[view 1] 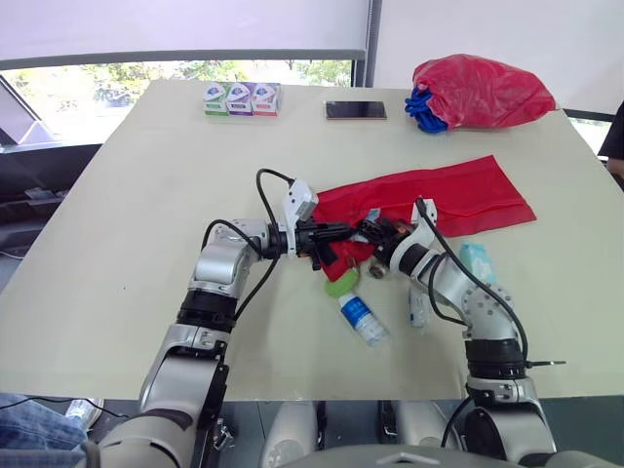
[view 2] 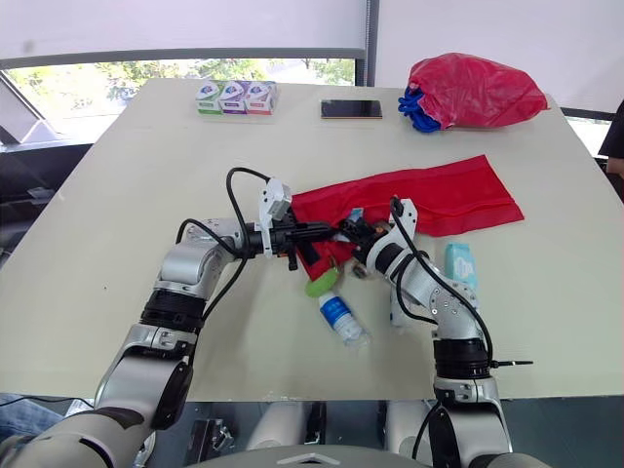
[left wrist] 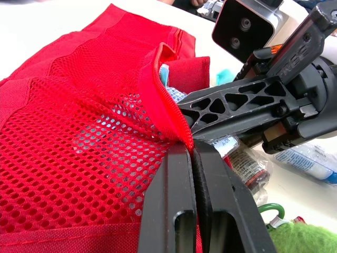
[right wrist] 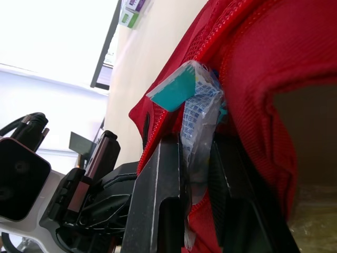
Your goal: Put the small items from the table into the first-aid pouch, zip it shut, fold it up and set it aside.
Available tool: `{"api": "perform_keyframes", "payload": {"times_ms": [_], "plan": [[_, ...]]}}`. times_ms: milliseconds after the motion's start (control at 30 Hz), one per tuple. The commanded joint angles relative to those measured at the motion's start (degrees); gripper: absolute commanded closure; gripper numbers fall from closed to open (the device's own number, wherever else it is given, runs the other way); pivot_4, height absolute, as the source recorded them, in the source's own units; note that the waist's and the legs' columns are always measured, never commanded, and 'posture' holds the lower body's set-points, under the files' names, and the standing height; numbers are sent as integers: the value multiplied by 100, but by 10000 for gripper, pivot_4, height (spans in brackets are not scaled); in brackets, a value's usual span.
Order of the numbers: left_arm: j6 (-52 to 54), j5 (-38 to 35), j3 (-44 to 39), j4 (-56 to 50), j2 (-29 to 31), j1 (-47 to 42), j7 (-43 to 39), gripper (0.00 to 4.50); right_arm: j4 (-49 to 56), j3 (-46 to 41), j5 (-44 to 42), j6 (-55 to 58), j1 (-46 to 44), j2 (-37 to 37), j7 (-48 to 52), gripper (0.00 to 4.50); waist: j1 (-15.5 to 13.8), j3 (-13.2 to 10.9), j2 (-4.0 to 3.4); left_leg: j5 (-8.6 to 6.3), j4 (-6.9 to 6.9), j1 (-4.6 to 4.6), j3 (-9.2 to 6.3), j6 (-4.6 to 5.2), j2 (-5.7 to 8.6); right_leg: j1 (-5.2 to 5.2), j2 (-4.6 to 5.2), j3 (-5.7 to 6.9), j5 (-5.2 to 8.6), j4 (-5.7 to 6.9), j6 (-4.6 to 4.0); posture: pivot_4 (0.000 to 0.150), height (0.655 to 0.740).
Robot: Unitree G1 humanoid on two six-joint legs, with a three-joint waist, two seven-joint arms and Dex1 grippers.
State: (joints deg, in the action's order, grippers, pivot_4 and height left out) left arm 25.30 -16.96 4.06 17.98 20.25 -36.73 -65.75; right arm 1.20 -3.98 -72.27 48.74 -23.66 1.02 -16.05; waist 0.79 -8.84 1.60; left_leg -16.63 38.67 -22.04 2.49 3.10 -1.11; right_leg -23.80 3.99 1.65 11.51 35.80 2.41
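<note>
First-aid pouch [view 1: 429,195] is found unfolded near the centre of the table [view 1: 127,195]. The red hem of its mesh pocket [left wrist: 79,158] is pinched tight in the left gripper [left wrist: 192,152]. A clear packet [right wrist: 199,100] with blue print, possibly wipes, is clamped in the right gripper [right wrist: 196,158] at the pocket mouth. A small bottle [view 1: 363,317] and a green item [view 1: 341,285] are noted just beside the pouch.

Can't read the labels on the three little boxes [view 1: 241,98], way too small. Can only half make out the stuff [left wrist: 105,134] behind the pouch [left wrist: 63,179] mesh.
</note>
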Motion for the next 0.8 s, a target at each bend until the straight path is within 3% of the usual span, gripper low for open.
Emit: {"api": "perform_keyframes", "payload": {"times_ms": [33, 200, 600, 800], "plan": [[-189, -367, -51, -512, -257, -192, -53, 44354, -38, 192, -18, 505, 20, 141, -75, 43953, 0, -1, -1, 0, 0, -2, -1, 0, 0, -1, 1, 1, 0, -1, 0, 1500, 7400], [-232, -384, -89, -543, -301, -166, 23, 44354, -44, 171, 27, 787, -26, 196, -42, 43953, 7, 0, -1, 0, 0, 0, 3, 0, 2, -1, 1, -3, 0, -1, 0, 1500, 7400], [64, -493, 88, -984, -194, 242, -24, 44354, -431, -821, 111, -320, -609, 962, 201, 43953, 8, -2, -4, 0, -1, -2, -1, 0, 1, -1, 0, 0, 0, -1, 0, 1500, 7400], [70, -496, 120, -1007, -148, 289, 2, 44354, -409, -686, 296, -284, -592, 945, 321, 43953, 11, -2, -5, 0, -1, 0, -1, 0, 1, -1, 0, 0, 0, -2, 0, 1500, 7400]]}}
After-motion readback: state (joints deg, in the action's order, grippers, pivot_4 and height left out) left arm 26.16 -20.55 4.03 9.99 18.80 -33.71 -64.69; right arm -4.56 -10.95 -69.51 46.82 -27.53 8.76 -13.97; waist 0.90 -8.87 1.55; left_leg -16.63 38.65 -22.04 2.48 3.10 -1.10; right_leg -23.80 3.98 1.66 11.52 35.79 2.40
